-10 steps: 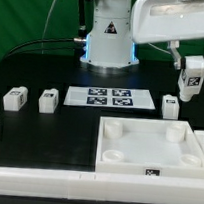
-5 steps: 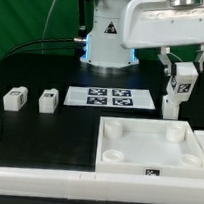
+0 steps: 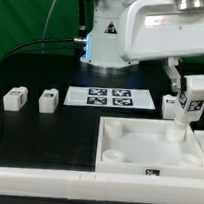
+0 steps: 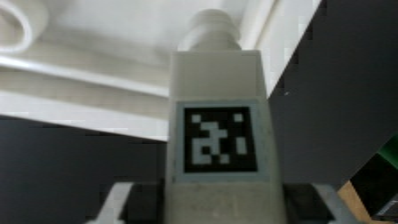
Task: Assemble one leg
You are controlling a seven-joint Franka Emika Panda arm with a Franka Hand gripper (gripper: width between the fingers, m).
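Holding the leg (image 3: 196, 99) clamped in the gripper (image 3: 189, 89), I keep it above the panel's (image 3: 146, 144) corner socket (image 3: 174, 134), still tilted, not yet lined up, I judge, for seating.

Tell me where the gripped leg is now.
At the exterior view's right, the leg hangs in the gripper above the panel's far right corner.

Light: bright, even, overhead; blue glow at arm base (image 3: 98, 49)
Shadows: soft, on black table (image 3: 26, 144)
Glare: white panel (image 3: 136, 143) washed out
Focus: wrist view blurry, leg (image 4: 221, 120) soft
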